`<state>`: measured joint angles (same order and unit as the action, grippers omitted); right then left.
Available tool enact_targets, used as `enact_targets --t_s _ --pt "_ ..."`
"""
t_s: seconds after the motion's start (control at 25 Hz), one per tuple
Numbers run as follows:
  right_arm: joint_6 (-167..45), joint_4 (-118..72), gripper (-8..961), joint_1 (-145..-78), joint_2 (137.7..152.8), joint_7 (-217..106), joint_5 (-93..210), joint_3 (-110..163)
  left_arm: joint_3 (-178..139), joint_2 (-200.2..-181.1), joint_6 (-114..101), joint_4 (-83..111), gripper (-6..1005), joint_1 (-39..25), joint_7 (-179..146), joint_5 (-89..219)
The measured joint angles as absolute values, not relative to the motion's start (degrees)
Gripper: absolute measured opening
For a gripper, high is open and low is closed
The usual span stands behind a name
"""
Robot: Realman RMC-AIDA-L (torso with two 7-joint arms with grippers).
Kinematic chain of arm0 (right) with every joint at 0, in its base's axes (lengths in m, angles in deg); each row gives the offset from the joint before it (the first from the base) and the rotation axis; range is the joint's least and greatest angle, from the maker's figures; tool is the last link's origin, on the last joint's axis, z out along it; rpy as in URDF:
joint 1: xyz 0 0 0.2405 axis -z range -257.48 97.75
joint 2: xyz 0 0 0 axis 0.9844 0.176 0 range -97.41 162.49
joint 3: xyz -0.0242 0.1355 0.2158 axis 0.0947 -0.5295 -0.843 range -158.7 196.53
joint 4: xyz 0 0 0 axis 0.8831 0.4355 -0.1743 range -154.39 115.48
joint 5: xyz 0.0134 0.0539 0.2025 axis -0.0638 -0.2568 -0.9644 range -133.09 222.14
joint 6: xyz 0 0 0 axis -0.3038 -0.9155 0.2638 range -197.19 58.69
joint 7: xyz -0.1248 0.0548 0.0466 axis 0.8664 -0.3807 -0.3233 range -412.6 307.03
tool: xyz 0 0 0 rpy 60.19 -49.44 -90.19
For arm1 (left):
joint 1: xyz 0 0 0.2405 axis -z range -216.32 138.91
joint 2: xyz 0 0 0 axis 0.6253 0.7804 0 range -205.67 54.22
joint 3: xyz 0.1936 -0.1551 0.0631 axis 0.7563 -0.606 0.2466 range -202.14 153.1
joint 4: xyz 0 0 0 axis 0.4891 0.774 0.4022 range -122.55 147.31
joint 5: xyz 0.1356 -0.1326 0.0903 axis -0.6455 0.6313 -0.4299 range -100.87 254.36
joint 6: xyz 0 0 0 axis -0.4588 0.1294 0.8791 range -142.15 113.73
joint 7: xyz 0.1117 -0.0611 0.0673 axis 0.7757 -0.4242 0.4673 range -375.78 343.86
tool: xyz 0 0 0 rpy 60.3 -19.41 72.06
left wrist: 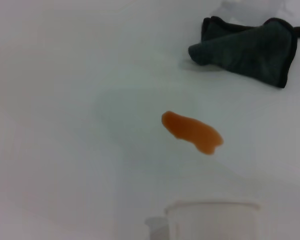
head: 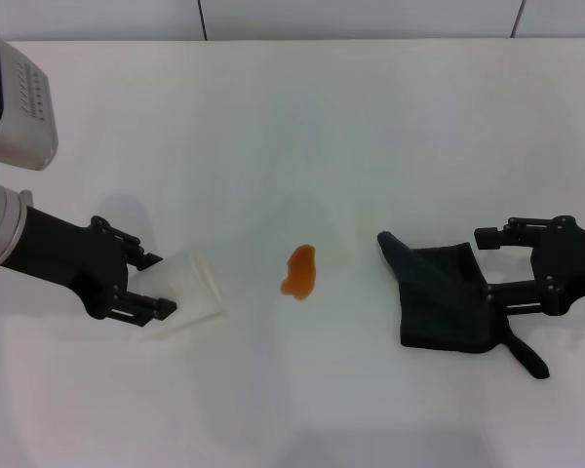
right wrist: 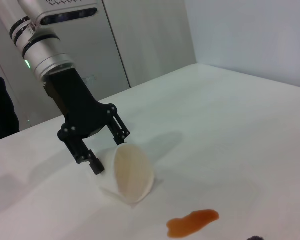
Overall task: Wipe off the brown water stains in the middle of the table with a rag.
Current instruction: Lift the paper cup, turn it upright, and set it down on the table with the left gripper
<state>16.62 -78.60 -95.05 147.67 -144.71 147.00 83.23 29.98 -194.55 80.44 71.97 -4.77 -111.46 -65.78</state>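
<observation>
The brown water stain (head: pixel 300 273) is a small orange-brown blot in the middle of the white table (head: pixel 292 117); it also shows in the left wrist view (left wrist: pixel 192 132) and the right wrist view (right wrist: pixel 192 223). The dark rag (head: pixel 444 302) lies crumpled to the stain's right, its thin tail pointing toward the front edge; it also shows in the left wrist view (left wrist: pixel 250 50). My right gripper (head: pixel 483 263) is open at the rag's right edge, its lower finger over the cloth. My left gripper (head: pixel 151 285) is left of the stain, its fingers on either side of a tipped white cup (head: pixel 190 285).
The cup (right wrist: pixel 132 172) leans on its side, its mouth toward the stain, with the left gripper (right wrist: pixel 110 151) behind it. The cup rim (left wrist: pixel 212 215) shows in the left wrist view. Grey wall panels (head: pixel 370 15) run behind the table's back edge.
</observation>
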Motion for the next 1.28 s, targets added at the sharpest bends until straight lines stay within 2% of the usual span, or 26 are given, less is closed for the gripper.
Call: enact_targets --t_s 0.36,0.72,0.8,1.28 --pt "16.8 -78.7 829 -95.0 147.67 -144.7 147.0 83.1 27.1 -194.55 78.6 73.5 601 -6.8 -110.9 -58.4" --pt "16.9 -78.7 829 -95.1 147.67 -144.9 147.0 83.1 24.8 -194.82 72.7 73.1 601 -12.1 -106.6 -42.8" --pt "16.8 -78.7 829 -95.1 147.67 -144.9 147.0 83.2 25.0 -194.89 71.0 71.6 601 -14.4 -103.4 -36.4" --pt "16.6 -77.5 830 -95.4 147.67 -144.8 147.0 83.4 25.1 -194.99 66.9 61.0 602 -18.4 -89.6 -21.9"
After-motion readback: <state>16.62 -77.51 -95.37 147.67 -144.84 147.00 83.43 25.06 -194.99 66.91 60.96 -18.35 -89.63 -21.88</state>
